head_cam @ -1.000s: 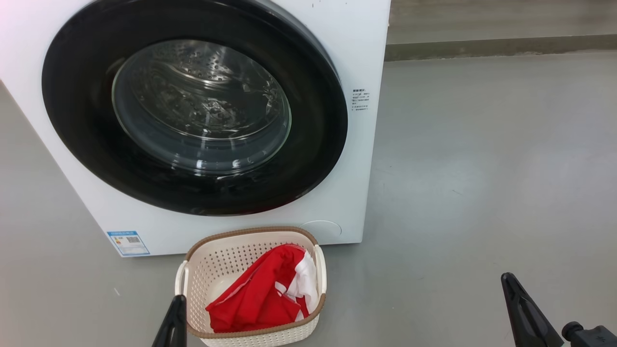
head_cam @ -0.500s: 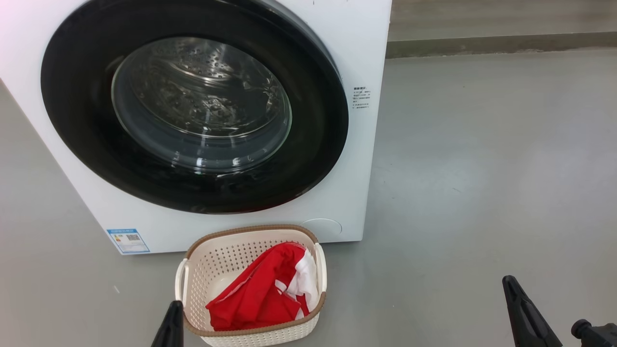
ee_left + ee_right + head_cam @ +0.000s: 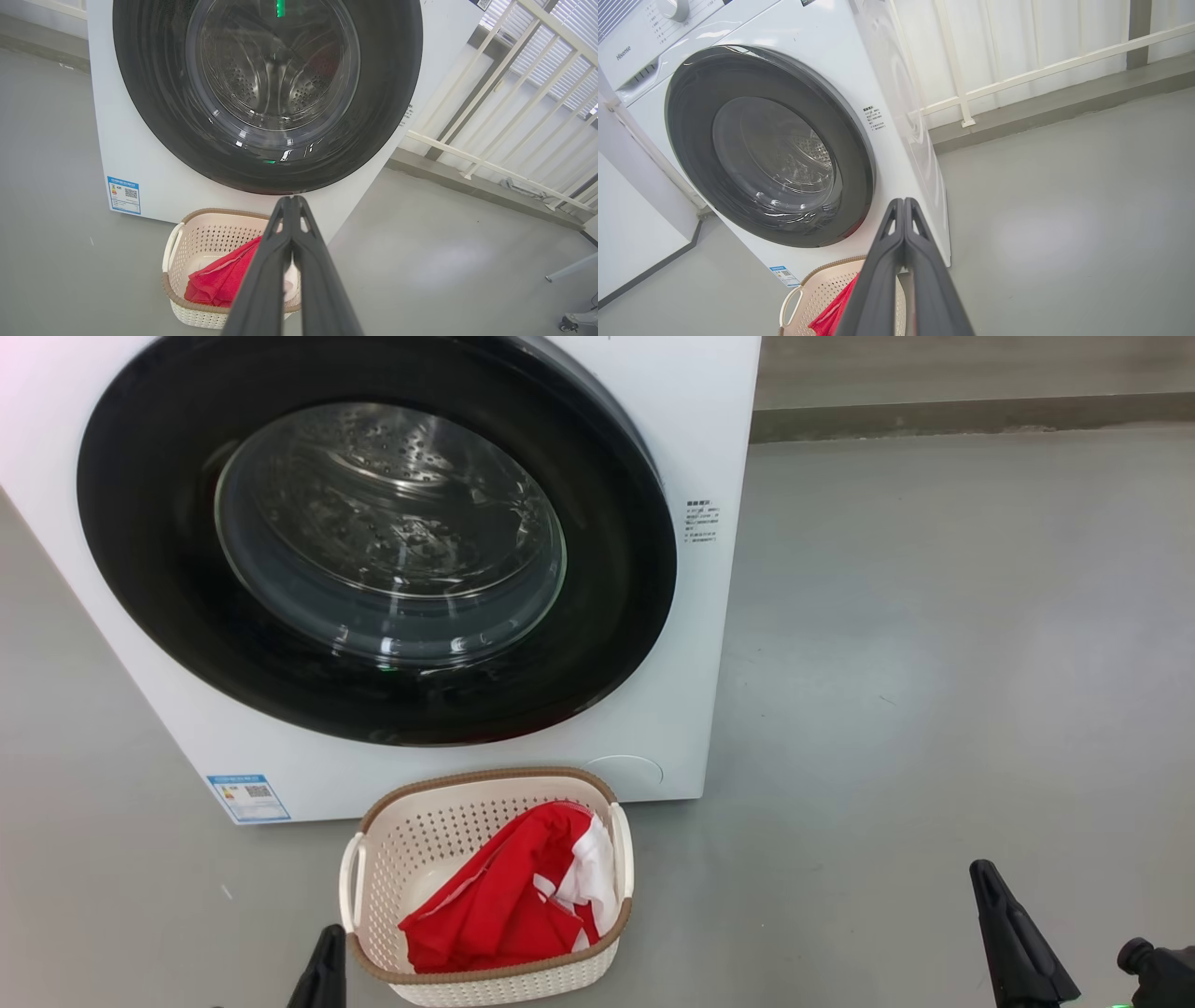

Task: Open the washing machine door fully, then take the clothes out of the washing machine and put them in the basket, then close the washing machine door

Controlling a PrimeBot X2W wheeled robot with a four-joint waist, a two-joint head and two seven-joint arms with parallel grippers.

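Red clothes (image 3: 495, 905) with white panels lie heaped in a cream perforated plastic basket (image 3: 392, 840). It sits on the floor at the front foot of the white washing machine (image 3: 709, 429). They look soft, light and limp, and a raised fold should pinch easily. The glossy black washing machine door (image 3: 149, 569), rigid and probably slippery, appears shut. The left jaws and right jaws are pressed together, empty.

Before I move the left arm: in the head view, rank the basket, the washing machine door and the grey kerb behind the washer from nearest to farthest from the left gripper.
1. basket, right beside the left gripper, lower centre.
2. washing machine door, shut, above and beyond the basket.
3. grey kerb, far back at upper right.
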